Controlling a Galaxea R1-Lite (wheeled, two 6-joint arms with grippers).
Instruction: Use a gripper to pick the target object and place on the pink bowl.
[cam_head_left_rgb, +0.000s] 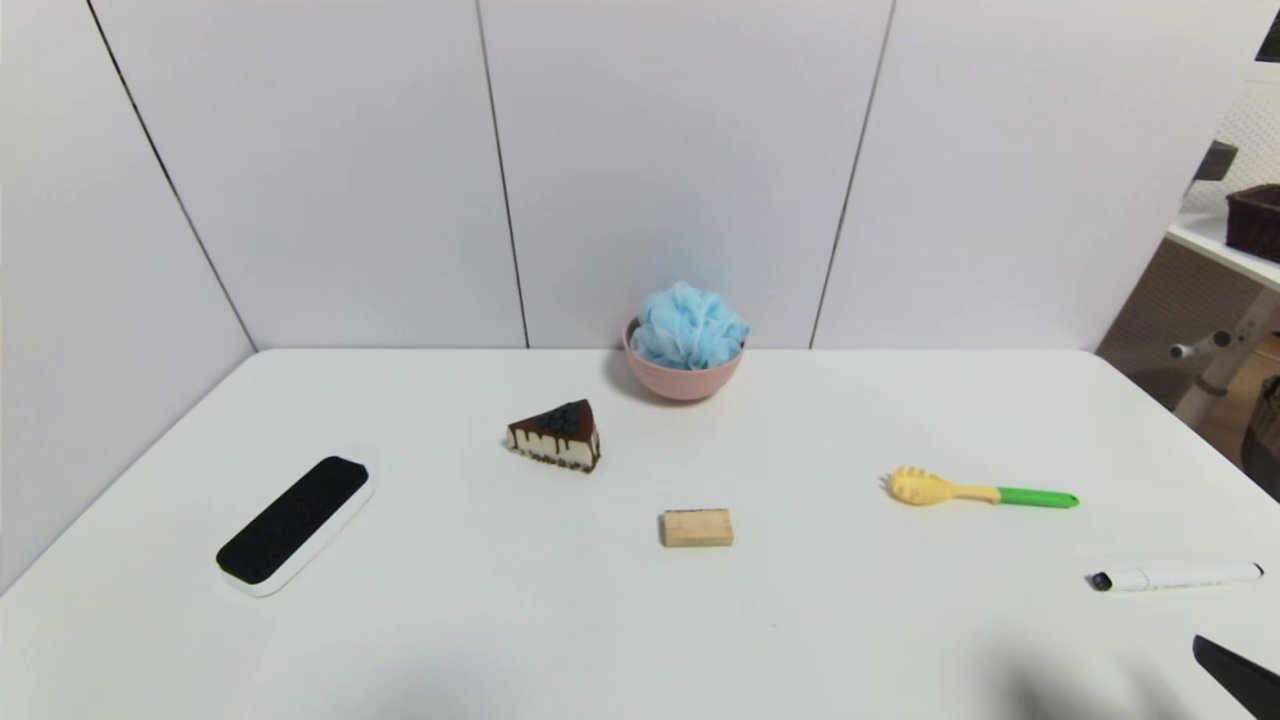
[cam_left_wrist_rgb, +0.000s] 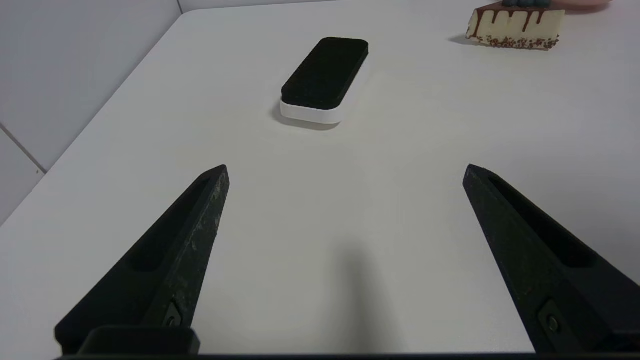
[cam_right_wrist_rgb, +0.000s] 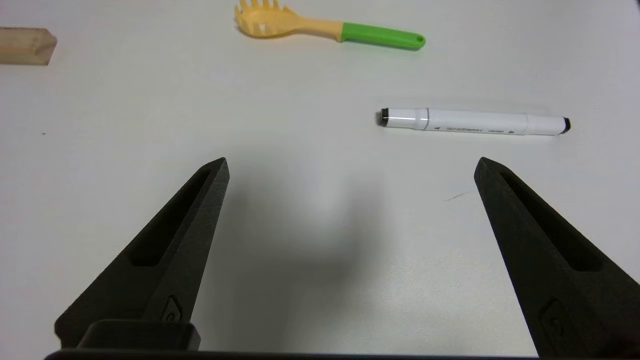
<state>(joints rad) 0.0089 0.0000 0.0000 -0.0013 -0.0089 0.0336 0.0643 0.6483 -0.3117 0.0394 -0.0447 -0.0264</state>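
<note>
Below the white marker (cam_right_wrist_rgb: 475, 121), its print unreadable, the right gripper's (cam_right_wrist_rgb: 352, 165) jaws stand apart.

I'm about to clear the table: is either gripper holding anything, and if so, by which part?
Nothing is held: the left gripper and right gripper stand open. The bath pouf sits in the pink bowl.
</note>
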